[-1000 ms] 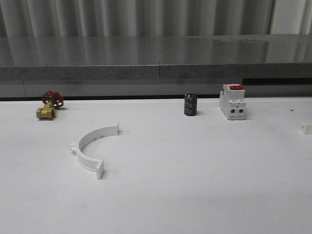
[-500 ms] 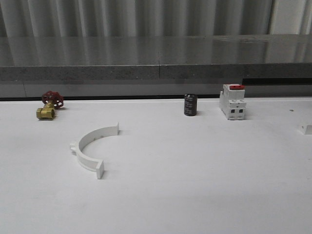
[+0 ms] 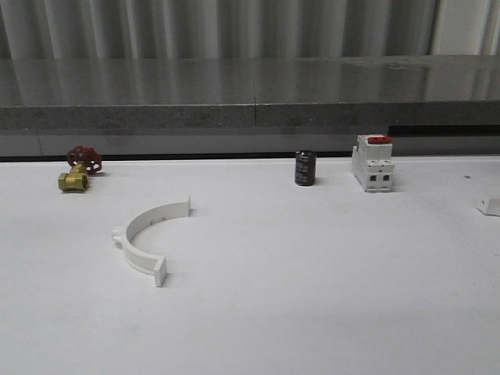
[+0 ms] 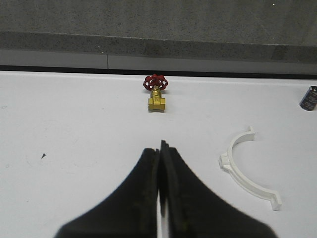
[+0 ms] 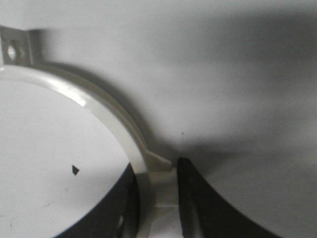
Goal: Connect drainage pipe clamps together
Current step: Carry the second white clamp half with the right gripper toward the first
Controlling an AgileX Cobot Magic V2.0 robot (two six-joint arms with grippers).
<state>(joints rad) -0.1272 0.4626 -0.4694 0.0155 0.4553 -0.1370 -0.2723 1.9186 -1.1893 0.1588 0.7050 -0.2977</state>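
One white half-ring drainage pipe clamp [image 3: 137, 223] lies flat on the left of the white table; it also shows in the left wrist view [image 4: 226, 160], apart from my left gripper [image 4: 159, 148], which hangs shut and empty above the table. My right gripper [image 5: 156, 173] is shut on the middle rib of the second clamp half [image 5: 99, 106], whose arc curves away to a square end tab with a hole [image 5: 14, 49]. In the front view a small white end [image 3: 489, 205] of that clamp half pokes in at the table's right edge.
A brass valve with a red handwheel [image 3: 78, 168] [image 4: 156, 94] stands at the back left. A black cylinder [image 3: 305, 168] [image 4: 309, 96] and a white boxy switch with a red top [image 3: 373, 162] stand at the back right. A grey ledge [image 3: 250, 117] runs behind the table.
The white clamp end at the right edge of the front view has shifted slightly, out and back in. The clamp half on the table has stayed put.
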